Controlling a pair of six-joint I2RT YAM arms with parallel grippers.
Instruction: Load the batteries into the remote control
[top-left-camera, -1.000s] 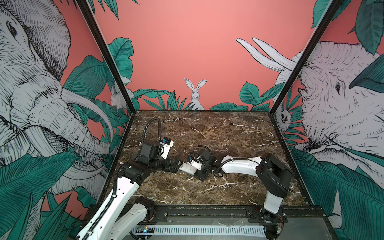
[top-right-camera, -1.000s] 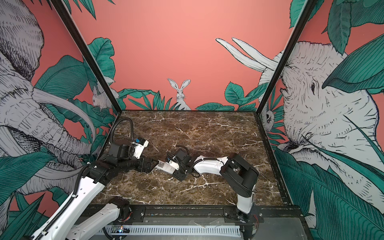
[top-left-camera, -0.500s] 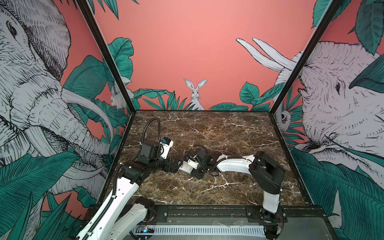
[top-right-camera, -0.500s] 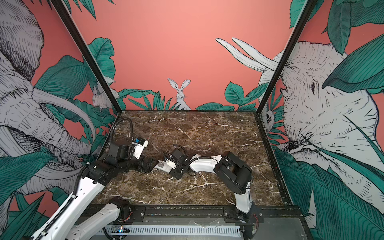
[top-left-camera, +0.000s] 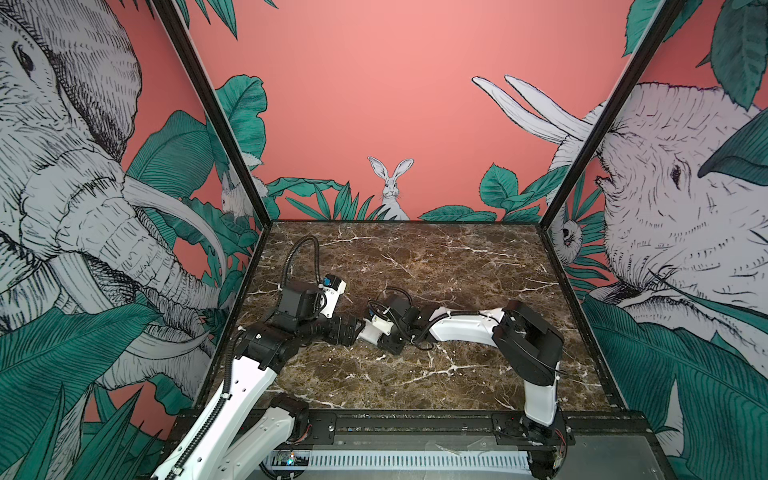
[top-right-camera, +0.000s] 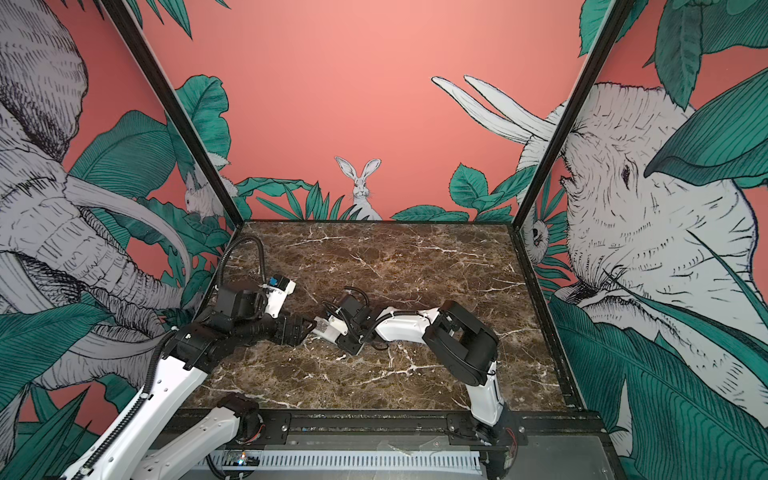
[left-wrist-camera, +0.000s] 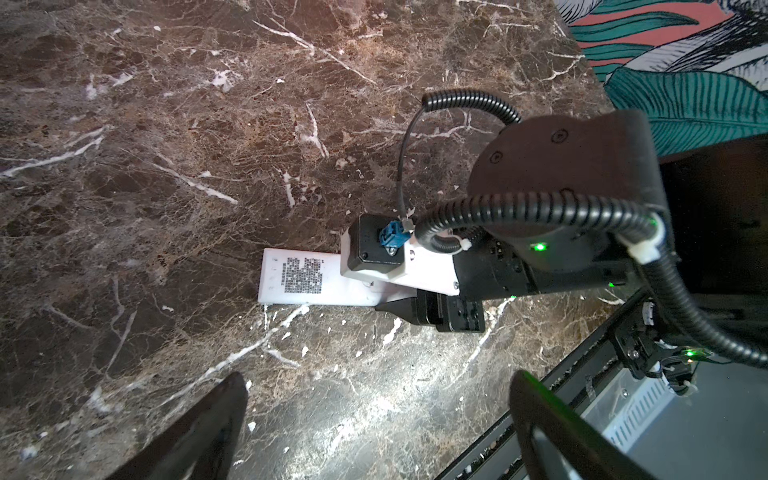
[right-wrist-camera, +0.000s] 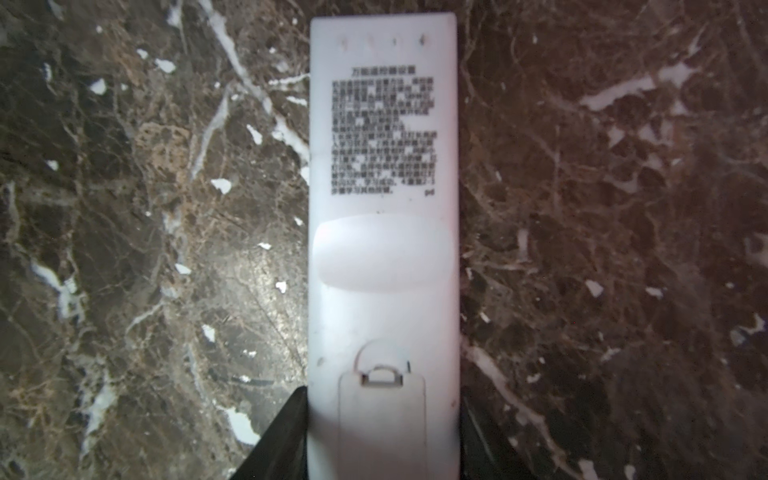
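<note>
At table centre, between the two arms: remote control (top-left-camera: 366, 333), lying on marble table (top-left-camera: 436, 257).
Change, right arm: elbow and forearm shifted left since a second ago, wrist now closer to left arm.
Change, left arm: same pose as before, no shift seen.
Change, remote control: about where it was.
Right gripper (right-wrist-camera: 382, 399): dark fingers (right-wrist-camera: 286, 440) set against both long edges of remote control at its door end; looks like a grip, contact not fully certain through blur at picture edge.
Left gripper (left-wrist-camera: 378, 374): spread wide, nothing between fingers, poised just off remote control's free end.
Face: back side up, block of printed text toward free end, battery door (right-wrist-camera: 382, 419) shut, latch showing.
Long axis: roughly left to right in both top views, slightly slanted.
Pointing: printed end toward left gripper, door end inside right gripper.
Right wrist view: remote control running straight away from camera, centred between fingers.
Left wrist view: printed end in sight on marble, remainder hidden under right wrist camera (left-wrist-camera: 374, 245).
</note>
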